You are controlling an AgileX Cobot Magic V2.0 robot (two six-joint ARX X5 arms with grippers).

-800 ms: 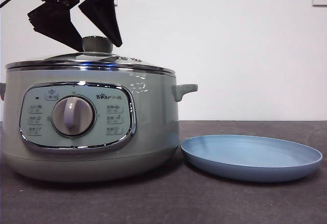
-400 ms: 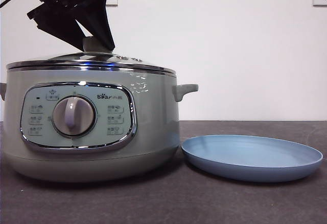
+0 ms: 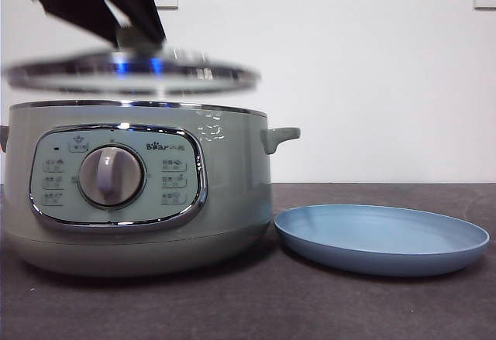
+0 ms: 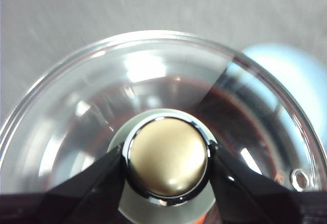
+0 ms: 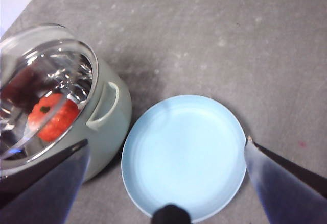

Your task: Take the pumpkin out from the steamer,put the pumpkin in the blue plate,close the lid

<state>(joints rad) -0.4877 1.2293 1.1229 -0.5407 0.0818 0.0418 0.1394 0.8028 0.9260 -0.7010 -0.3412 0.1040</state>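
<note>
Lid (image 3: 128, 75) held above steamer (image 3: 139, 193) by left gripper (image 4: 166, 160).

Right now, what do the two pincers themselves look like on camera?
Both are matte black with two wedge-shaped jaws tapering to points. The left pincer shows plain faces without markings; the right pincer looks the same, with a rounded black part between its jaws. No cables are visible.
</note>
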